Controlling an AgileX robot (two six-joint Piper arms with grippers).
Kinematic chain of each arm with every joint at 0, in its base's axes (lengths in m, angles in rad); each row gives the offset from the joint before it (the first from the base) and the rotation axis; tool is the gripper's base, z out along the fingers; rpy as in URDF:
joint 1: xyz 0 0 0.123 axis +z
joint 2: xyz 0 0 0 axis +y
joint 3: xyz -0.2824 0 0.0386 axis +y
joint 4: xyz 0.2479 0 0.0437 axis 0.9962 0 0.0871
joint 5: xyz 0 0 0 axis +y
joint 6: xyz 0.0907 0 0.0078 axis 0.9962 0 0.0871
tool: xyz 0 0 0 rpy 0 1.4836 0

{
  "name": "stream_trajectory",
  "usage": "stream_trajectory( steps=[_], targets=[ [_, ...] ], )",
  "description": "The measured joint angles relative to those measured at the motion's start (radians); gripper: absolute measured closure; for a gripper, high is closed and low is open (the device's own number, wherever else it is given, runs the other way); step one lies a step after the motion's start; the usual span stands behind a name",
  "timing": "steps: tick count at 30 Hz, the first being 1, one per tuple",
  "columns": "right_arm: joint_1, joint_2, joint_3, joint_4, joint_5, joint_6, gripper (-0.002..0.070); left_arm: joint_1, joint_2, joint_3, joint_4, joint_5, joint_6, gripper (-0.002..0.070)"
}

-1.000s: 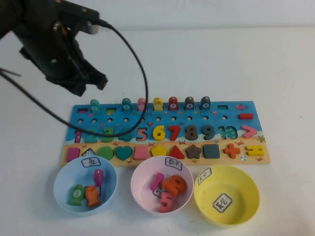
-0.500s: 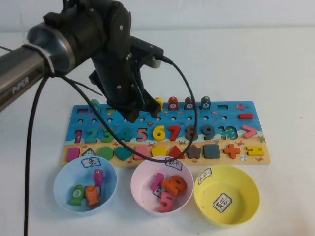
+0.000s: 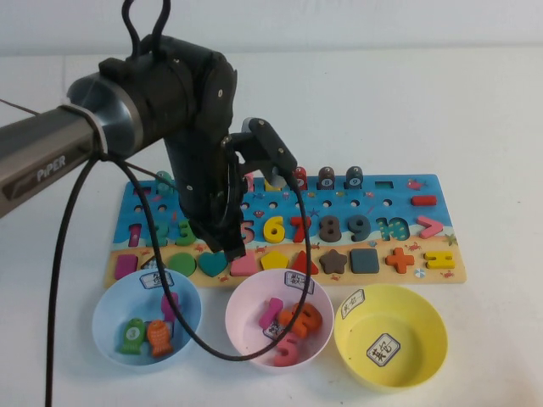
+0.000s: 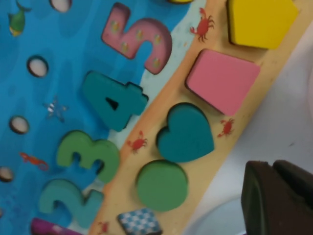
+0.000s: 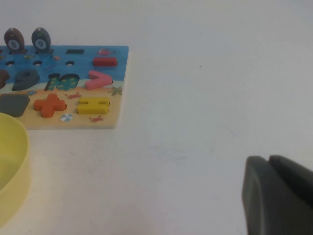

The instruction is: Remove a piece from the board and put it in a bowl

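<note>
The dark-teal heart piece (image 3: 212,264) lies in its slot in the board's (image 3: 399,197) front row, between the green circle (image 3: 183,264) and a pink block. It also shows in the left wrist view (image 4: 186,133). My left gripper (image 3: 231,253) hangs low over the board, just right of the heart, fingers together and empty; in its own view (image 4: 273,165) it sits beside the board's front edge. The yellow bowl (image 3: 428,335) stands empty at the front right. My right gripper (image 5: 269,160) is shut over bare table, right of the board (image 5: 117,83); it is out of the high view.
A light-blue bowl (image 3: 110,314) with fish pieces and a pink bowl (image 3: 246,326) with numerals stand in front of the board, left of the yellow bowl. The left arm's cable loops over the pink bowl. Pegs line the board's far edge.
My left arm has swung from the far left across the board and come down, so its gripper now sits low beside the heart. The pieces and bowls have not moved.
</note>
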Motion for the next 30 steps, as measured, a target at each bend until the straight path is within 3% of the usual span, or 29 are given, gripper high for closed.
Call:
stream_trajectory(
  steps=[8, 10, 15, 17, 22, 30],
  targets=[
    [0.000, -0.001, 0.000, 0.000, 0.000, 0.000, 0.0694, 0.004, 0.001, 0.000, 0.127, -0.004, 0.026, 0.0647],
    [0.000, -0.001, 0.000, 0.000, 0.000, 0.000, 0.0694, 0.009, 0.001, 0.000, 0.102, -0.004, 0.034, 0.0585],
    [0.000, -0.001, 0.000, 0.000, 0.000, 0.000, 0.0694, 0.015, 0.001, 0.000, 0.028, -0.006, 0.176, 0.0315],
    [0.000, -0.001, 0.000, 0.000, 0.000, 0.000, 0.0694, 0.015, 0.001, 0.000, 0.011, -0.006, 0.266, 0.0281],
    [0.000, -0.001, 0.000, 0.000, 0.000, 0.000, 0.0694, 0.021, 0.001, 0.000, 0.000, -0.007, 0.512, 0.0295],
    [0.000, -0.001, 0.000, 0.000, 0.000, 0.000, 0.0694, 0.074, 0.054, 0.000, -0.051, -0.007, 0.554, 0.0305]
  ],
)
